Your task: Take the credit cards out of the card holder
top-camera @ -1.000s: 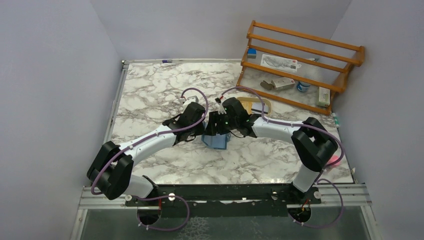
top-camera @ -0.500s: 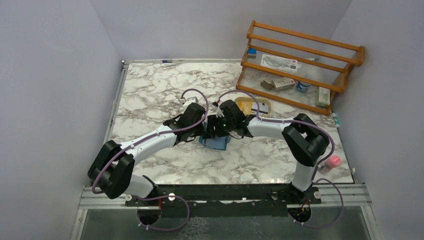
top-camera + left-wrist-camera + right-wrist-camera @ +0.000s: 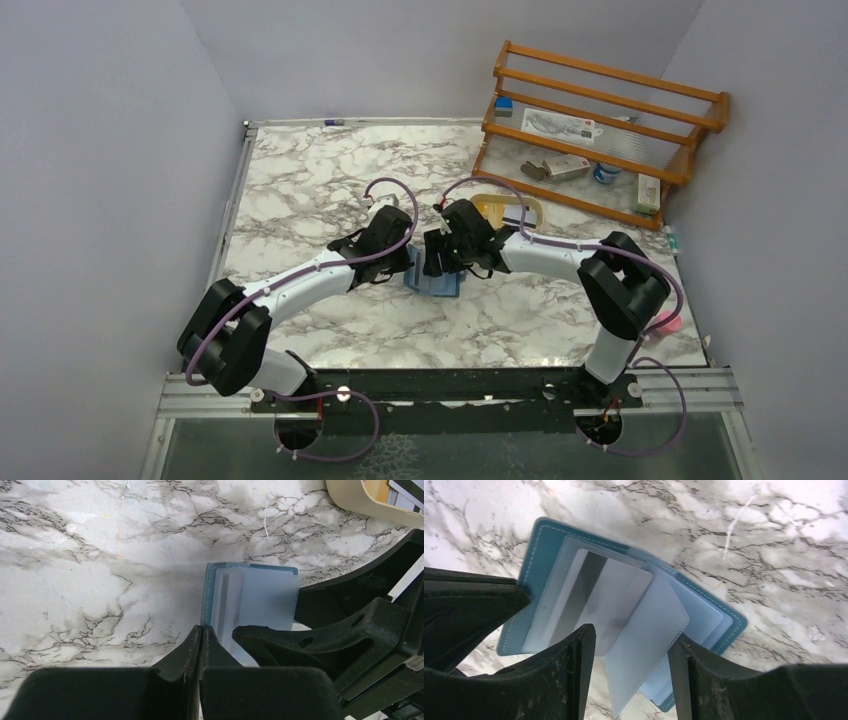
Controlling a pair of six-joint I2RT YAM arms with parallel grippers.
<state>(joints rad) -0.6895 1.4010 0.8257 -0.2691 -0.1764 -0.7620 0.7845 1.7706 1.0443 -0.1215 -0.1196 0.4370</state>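
Note:
The teal card holder lies open on the marble between the two arms, its pale blue sleeves fanned out. A whitish credit card with a grey stripe sits in a clear sleeve. My left gripper is shut on the card holder's teal edge. My right gripper hangs open just above the card holder, and one pale sleeve leaf stands up between its fingers. In the top view both grippers meet over the card holder, the left and the right.
A tan oval tray with something yellow inside lies just behind the right gripper, and its rim shows in the left wrist view. A wooden rack with small items stands at the back right. A pink object sits by the right arm's base.
The right arm's elbow swung left and came partly back, with its gripper staying over the card holder. The left arm has barely moved.

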